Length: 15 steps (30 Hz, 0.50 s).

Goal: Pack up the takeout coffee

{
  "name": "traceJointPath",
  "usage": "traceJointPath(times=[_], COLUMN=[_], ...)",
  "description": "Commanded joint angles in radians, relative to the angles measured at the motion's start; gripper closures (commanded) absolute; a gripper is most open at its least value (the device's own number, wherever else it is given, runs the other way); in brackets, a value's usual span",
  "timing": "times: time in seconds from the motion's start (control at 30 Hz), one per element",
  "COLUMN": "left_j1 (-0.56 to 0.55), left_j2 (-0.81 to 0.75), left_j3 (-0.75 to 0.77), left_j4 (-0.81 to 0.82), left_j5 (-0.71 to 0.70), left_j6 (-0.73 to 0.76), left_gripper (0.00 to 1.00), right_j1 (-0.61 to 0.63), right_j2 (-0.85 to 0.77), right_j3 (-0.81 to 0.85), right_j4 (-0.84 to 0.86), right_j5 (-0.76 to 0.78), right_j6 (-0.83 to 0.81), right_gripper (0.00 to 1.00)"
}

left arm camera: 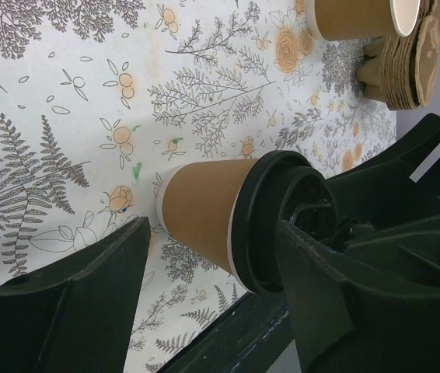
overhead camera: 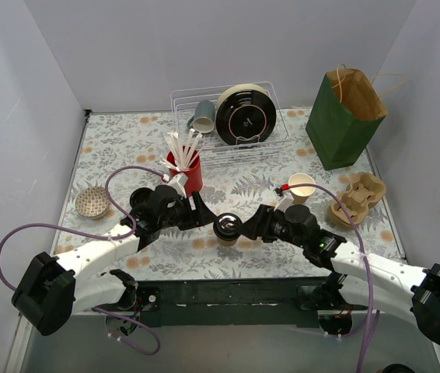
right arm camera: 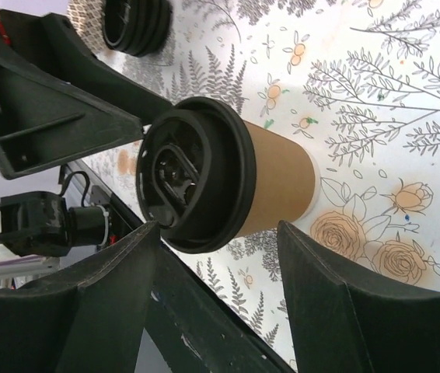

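Note:
A brown paper coffee cup with a black lid (overhead camera: 228,228) stands on the floral table near the front edge, between my two grippers. It also shows in the left wrist view (left arm camera: 204,210) and the right wrist view (right arm camera: 274,183). My left gripper (overhead camera: 208,216) is open, with its fingers at the left side of the cup (left arm camera: 212,311). My right gripper (overhead camera: 253,225) is open too and faces the cup from the other side (right arm camera: 216,311). A second cup without a lid (overhead camera: 302,186) stands to the right. Cardboard cup carriers (overhead camera: 357,198) lie beside it. A green paper bag (overhead camera: 343,116) stands open at the back right.
A red cup of white straws (overhead camera: 186,167) stands behind the left gripper. A wire dish rack (overhead camera: 232,116) with a black plate and a grey cup is at the back. A mesh ball (overhead camera: 92,202) lies at the left. A stack of black lids (right arm camera: 134,23) is near the left arm.

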Motion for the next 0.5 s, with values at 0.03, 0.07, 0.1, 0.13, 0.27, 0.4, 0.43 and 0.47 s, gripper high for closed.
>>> traceJointPath(times=[0.03,0.07,0.1,0.13,0.27,0.4,0.43,0.47], left_j1=[0.000,0.000,0.000,0.000,0.000,0.000,0.000,0.000], left_j2=[-0.021,-0.021,-0.021,-0.023,-0.033,-0.012,-0.003,0.008], left_j3=[-0.036,-0.039,-0.040,-0.040,-0.037,0.007,0.018,0.029], left_j4=[0.031,0.032,0.032,0.032,0.031,0.018,0.014,0.006], left_j5=[0.026,0.027,0.029,0.030,0.030,0.027,0.024,0.026], left_j6=[-0.001,-0.002,-0.001,-0.001,0.005,0.033,0.039,0.045], left_gripper=[0.37,0.38,0.38,0.38,0.38,0.36,0.36,0.36], right_j1=[0.015,0.018,0.018,0.019,0.019,0.019,0.019,0.019], right_j2=[0.047,0.064,0.073,0.088,0.099,0.101,0.105,0.110], right_j3=[0.064,0.081,0.088,0.095,0.102,0.125,0.131,0.141], right_j4=[0.014,-0.003,-0.014,-0.021,-0.028,-0.046,-0.058,-0.069], right_j5=[0.017,0.023,0.037,0.043,0.057,0.057,0.082,0.092], right_j6=[-0.024,-0.030,-0.034,-0.047,-0.053,-0.070,-0.077,-0.093], right_gripper=[0.30,0.30,0.30,0.30,0.30,0.29,0.29,0.28])
